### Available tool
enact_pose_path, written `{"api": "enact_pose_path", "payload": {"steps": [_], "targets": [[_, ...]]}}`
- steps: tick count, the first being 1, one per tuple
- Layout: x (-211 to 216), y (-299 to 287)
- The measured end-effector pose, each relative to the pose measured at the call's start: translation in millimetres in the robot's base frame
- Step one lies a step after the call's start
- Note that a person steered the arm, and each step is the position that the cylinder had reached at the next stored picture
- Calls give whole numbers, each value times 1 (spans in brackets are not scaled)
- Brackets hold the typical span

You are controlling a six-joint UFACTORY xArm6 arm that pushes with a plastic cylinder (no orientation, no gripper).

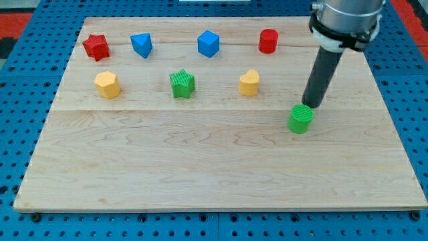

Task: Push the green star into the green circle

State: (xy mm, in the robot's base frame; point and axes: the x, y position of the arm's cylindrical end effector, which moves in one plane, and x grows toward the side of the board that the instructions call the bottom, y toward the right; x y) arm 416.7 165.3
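The green star (182, 84) sits in the middle row of the wooden board, left of centre. The green circle (300, 118), a short cylinder, lies at the view's right, lower than the star and far from it. My tip (312, 106) is at the end of the dark rod, just above and right of the green circle, close to or touching its upper right edge. It is far to the right of the green star.
The top row holds a red star (96, 47), a blue triangular block (142, 45), a blue cube and a red cylinder (268, 41). A yellow hexagon block (107, 84) and a yellow heart-like block (249, 82) flank the green star. The wooden board (200, 167) lies on a blue pegboard.
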Motion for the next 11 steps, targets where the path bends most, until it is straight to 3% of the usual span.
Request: {"api": "enact_pose_path", "payload": {"steps": [1, 2, 5, 6, 8, 9, 10, 11], "targets": [[-58, -10], [-109, -58], [-71, -250], [-58, -274], [11, -140], [11, -188], [32, -198], [45, -148]]}}
